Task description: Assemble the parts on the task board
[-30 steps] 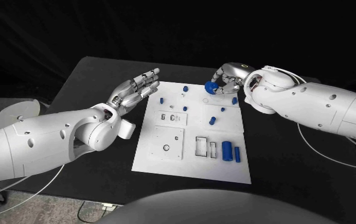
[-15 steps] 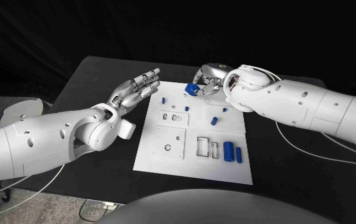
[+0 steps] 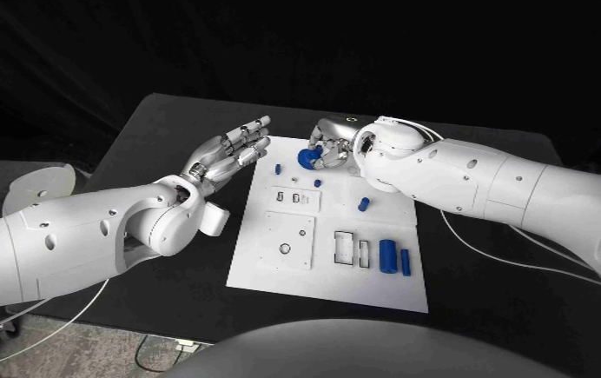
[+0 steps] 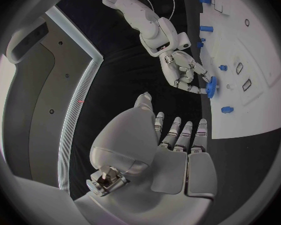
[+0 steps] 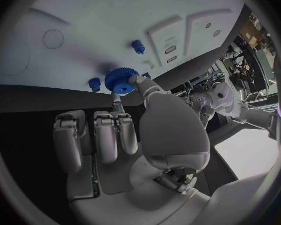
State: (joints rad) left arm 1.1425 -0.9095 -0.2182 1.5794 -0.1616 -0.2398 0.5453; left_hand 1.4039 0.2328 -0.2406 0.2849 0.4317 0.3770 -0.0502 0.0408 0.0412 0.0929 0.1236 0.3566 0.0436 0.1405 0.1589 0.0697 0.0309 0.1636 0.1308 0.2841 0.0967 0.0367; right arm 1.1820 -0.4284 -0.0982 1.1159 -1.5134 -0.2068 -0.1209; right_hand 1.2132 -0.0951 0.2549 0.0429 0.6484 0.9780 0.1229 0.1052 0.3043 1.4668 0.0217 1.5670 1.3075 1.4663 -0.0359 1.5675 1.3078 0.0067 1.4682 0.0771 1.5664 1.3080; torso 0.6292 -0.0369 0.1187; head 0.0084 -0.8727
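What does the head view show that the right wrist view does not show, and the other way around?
Head view alone: the two long blue parts lying at the near end of the task board, and the black table. Right wrist view alone: the teeth around the blue gear, and the faint circle marked on the board. Both: the right hand pinching the gear, the open left hand, the board.

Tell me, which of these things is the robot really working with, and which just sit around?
In the job:
task board
blue gear, held by the right hand
blue pegs
blue cylinders
left hand, fingers spread, holding nothing

Lying about:
black table
white cable
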